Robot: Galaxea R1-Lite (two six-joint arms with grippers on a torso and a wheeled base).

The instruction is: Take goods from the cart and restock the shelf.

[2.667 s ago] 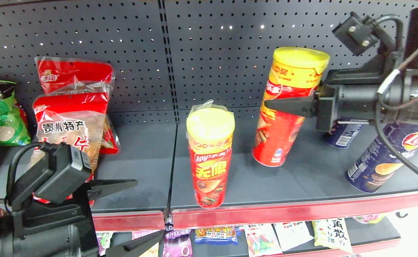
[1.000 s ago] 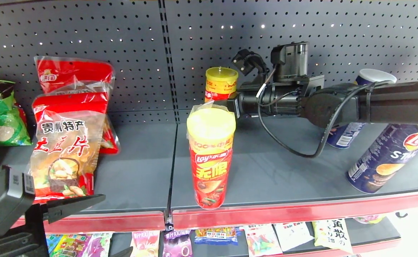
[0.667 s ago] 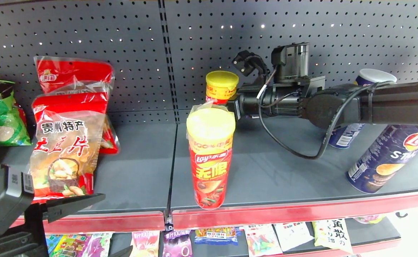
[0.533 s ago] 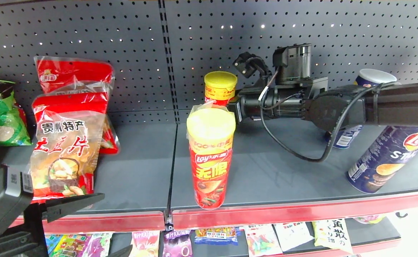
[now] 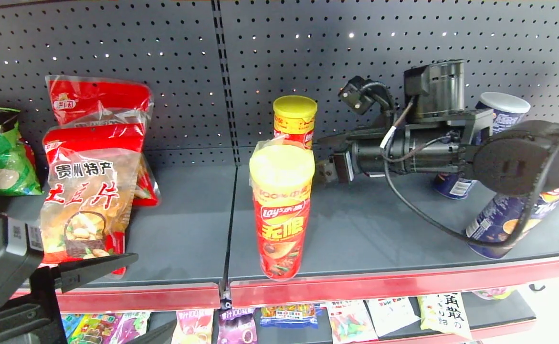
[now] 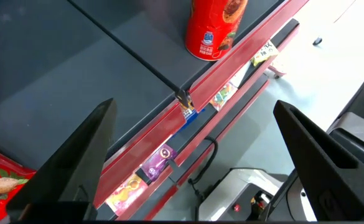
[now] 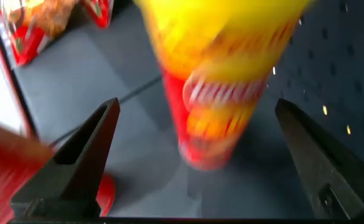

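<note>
A red chips can with a yellow lid [image 5: 281, 210] stands at the front of the grey shelf [image 5: 184, 224]. Directly behind it, near the pegboard, stands a second red can [image 5: 295, 119], upright and free. My right gripper [image 5: 321, 157] is open just right of that back can, apart from it. The right wrist view shows the same can [image 7: 219, 81], blurred, beyond the open right gripper [image 7: 197, 104]. In front of the shelf's front edge at the left, my left gripper [image 5: 131, 301] hangs open and holds nothing. The left wrist view shows the left gripper [image 6: 194, 107] and the front can [image 6: 213, 28].
Red snack bags [image 5: 88, 200] and a green bag [image 5: 2, 162] stand on the left of the shelf. Two blue cans [image 5: 501, 112] [image 5: 499, 220] stand at the right behind my right arm. Small packets [image 5: 346, 320] line the lower shelf under the red edge strip [image 5: 394, 282].
My right gripper carried the second red can to the back behind the front can, let go of it and drew back to the right. The left arm moved a little to the left.
</note>
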